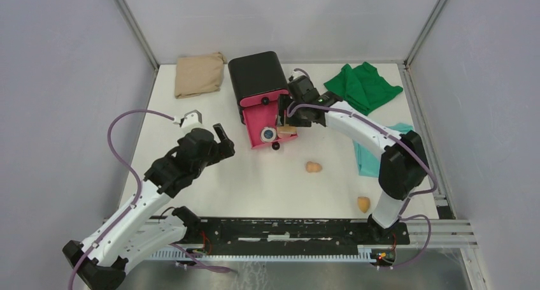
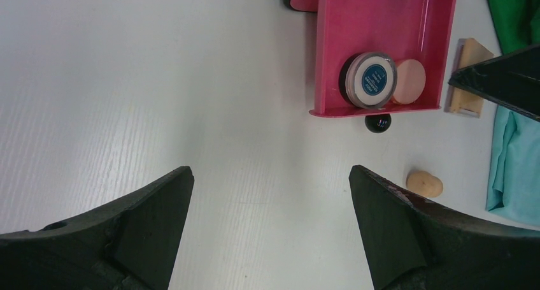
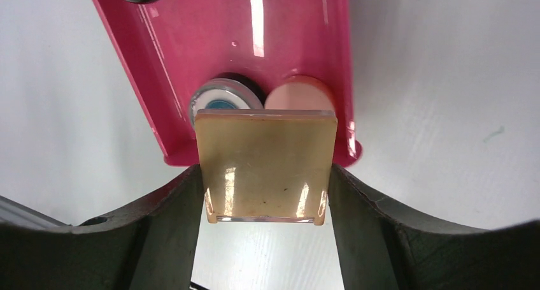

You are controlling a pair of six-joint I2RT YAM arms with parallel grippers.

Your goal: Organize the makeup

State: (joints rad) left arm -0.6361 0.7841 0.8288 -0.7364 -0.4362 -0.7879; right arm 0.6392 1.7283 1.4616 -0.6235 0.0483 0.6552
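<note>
My right gripper (image 1: 284,127) is shut on the tan square pad (image 3: 265,166) and holds it over the front right corner of the open pink drawer (image 3: 255,35). In the drawer lie the silvery compact with the dark-blue centre (image 3: 223,99) and the pink round piece (image 3: 299,94). The tiny black knob (image 1: 276,146) sits on the drawer's front edge. Two tan egg-shaped sponges (image 1: 313,167) (image 1: 363,204) lie on the table to the right. My left gripper (image 1: 224,142) is open and empty, left of the drawer.
The black box (image 1: 258,76) stands at the back centre with its drawer pulled out. A beige cloth (image 1: 199,74) lies at the back left, a green cloth (image 1: 363,86) at the back right, and a teal cloth (image 1: 369,153) under the right arm.
</note>
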